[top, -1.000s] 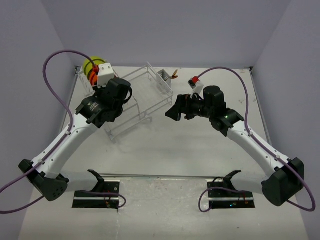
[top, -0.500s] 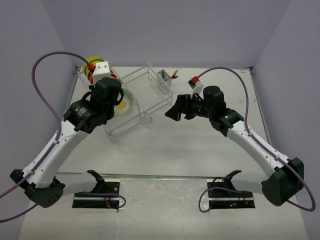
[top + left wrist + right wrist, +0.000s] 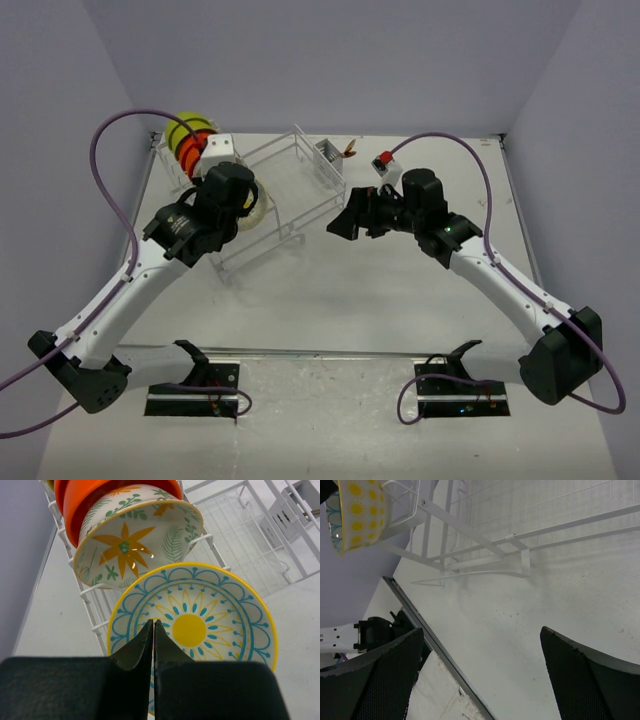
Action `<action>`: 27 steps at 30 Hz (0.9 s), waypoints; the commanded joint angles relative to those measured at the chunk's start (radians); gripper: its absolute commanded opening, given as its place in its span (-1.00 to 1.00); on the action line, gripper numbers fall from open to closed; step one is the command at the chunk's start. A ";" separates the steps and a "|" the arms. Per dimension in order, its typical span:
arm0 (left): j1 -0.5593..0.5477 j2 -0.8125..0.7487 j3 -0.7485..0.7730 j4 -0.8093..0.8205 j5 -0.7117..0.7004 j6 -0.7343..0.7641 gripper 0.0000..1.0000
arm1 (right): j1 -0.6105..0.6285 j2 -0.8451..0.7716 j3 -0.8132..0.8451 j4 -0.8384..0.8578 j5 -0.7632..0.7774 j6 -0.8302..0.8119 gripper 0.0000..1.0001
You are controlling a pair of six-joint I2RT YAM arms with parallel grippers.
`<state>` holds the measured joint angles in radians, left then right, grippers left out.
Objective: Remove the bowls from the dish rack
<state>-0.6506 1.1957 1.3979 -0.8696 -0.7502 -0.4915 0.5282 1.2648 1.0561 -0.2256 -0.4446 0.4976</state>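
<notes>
White table (image 3: 380,290), metal rail (image 3: 330,352) near front edge

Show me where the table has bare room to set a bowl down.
The widest bare patch of table lies in front of the dish rack, between the two arms, down to the metal rail. Another strip runs along the right edge beyond the right arm. Crowded: the rack's left end, with the stacked bowls and left gripper.

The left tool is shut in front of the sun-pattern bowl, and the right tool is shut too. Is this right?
Not quite: the right tool is open, its fingers wide apart in the right wrist view. The left tool is indeed shut in front of the sun-pattern bowl.
</notes>
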 commanded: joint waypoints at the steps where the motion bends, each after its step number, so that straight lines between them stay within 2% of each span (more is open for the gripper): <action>1: -0.003 -0.041 0.026 0.043 -0.015 -0.027 -1.00 | 0.006 -0.008 0.051 0.003 -0.019 -0.001 0.98; 8: -0.003 -0.065 0.127 0.038 -0.021 -0.013 -1.00 | 0.006 0.002 0.068 -0.003 -0.019 -0.002 0.98; 9: -0.003 -0.068 0.130 0.034 -0.015 -0.012 -0.92 | 0.004 0.004 0.070 -0.003 -0.022 -0.001 0.97; 10: -0.004 -0.076 0.130 0.031 -0.015 -0.012 -0.71 | 0.006 0.005 0.070 -0.003 -0.020 0.001 0.98; 14: 0.003 -0.094 0.093 -0.017 -0.046 -0.030 -0.35 | 0.004 0.011 0.071 -0.004 -0.025 0.002 0.98; 19: 0.109 -0.125 -0.005 0.075 0.164 0.045 -0.02 | 0.006 0.005 0.065 -0.009 -0.026 0.001 0.98; 24: 0.226 -0.145 -0.063 0.139 0.336 0.088 -0.03 | 0.006 -0.010 0.047 -0.015 -0.013 -0.013 0.97; 26: 0.256 -0.148 -0.091 0.165 0.373 0.094 -0.09 | 0.004 -0.012 0.045 -0.023 -0.006 -0.019 0.98; 27: 0.272 -0.147 -0.106 0.175 0.402 0.099 -0.19 | 0.004 -0.013 0.044 -0.024 -0.006 -0.021 0.97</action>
<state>-0.4141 1.0702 1.3186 -0.7860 -0.4793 -0.4400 0.5297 1.2716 1.0851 -0.2348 -0.4454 0.4942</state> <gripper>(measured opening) 0.441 0.987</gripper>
